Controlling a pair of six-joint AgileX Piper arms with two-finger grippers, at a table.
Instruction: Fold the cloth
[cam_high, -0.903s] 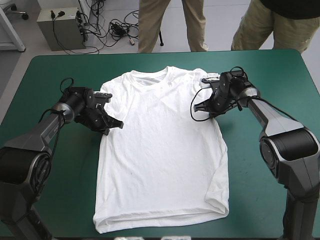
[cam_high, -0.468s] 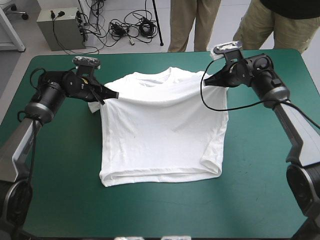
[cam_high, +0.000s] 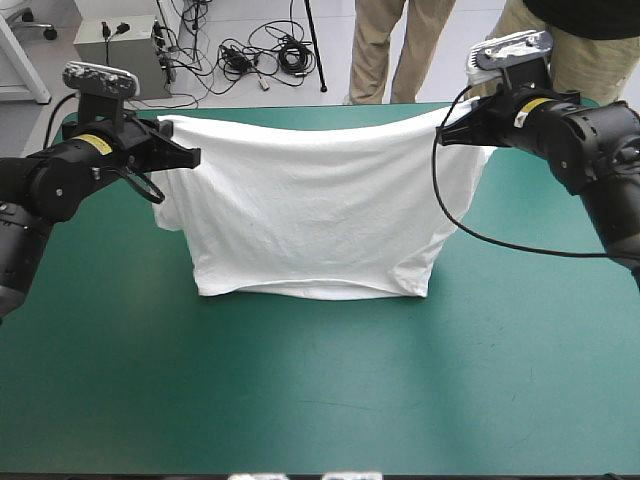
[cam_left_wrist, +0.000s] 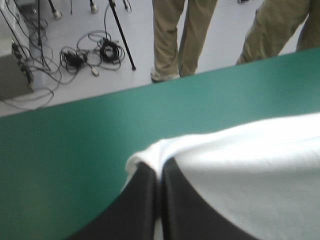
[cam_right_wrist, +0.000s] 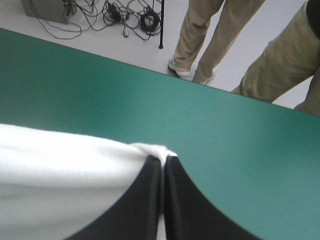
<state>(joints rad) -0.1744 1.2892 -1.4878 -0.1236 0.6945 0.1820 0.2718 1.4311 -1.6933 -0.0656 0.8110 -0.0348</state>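
Over the teal-green cover (cam_high: 300, 400), left gripper (cam_high: 190, 157) and right gripper (cam_high: 447, 132) pinched tight on 2 upper corners of the T-shirt (cam_high: 310, 210), lower fold touching down.

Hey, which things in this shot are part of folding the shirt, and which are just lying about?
In the job:
T-shirt, held up by its top edge
left gripper, shut on one top corner
right gripper, shut on the other

Lying about:
cables and a grey box on the floor behind the table; the teal-green cover underneath
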